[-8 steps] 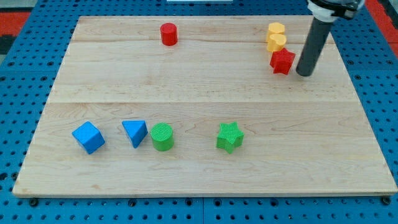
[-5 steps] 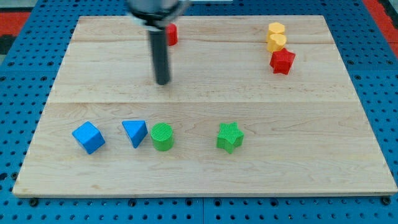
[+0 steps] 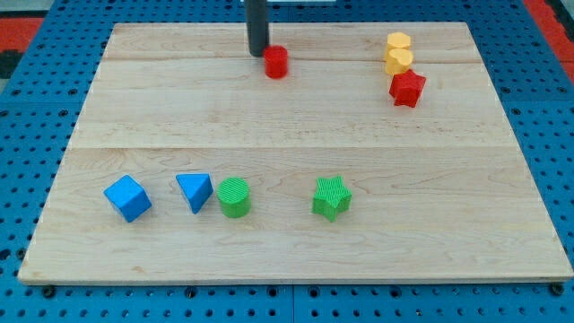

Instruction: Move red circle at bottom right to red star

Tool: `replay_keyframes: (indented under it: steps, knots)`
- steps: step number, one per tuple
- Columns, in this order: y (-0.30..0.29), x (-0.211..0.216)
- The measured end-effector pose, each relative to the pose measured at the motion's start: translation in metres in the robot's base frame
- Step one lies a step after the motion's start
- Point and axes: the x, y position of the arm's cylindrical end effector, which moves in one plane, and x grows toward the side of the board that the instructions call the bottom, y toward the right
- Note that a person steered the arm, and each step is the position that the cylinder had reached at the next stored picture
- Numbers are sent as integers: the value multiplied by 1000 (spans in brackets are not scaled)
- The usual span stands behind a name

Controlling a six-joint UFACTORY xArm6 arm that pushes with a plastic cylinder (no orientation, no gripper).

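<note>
The red circle [image 3: 276, 62], a small cylinder, stands on the wooden board [image 3: 296, 135] near the view's top, left of centre-right. My tip [image 3: 258, 52] is just to its upper left, touching or nearly touching it. The red star [image 3: 407, 88] lies at the view's upper right, well to the right of the red circle and apart from it. Only the lower part of the rod shows; the rest runs out of the view's top.
Two yellow blocks [image 3: 399, 53] are stacked close together just above the red star. Along the lower part stand a blue cube [image 3: 127, 198], a blue triangle [image 3: 195, 191], a green circle [image 3: 235, 197] and a green star [image 3: 332, 197].
My tip swung from beside the red star to the board's left middle, then up behind the red circle. The red circle has slid right and slightly down from its earlier spot.
</note>
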Motion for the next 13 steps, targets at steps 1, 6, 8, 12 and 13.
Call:
replay_keyframes:
  steps: [1, 6, 8, 12, 13]
  knots:
    - [67, 54]
    - [133, 125]
    - [147, 166]
    - [158, 133]
    - [186, 128]
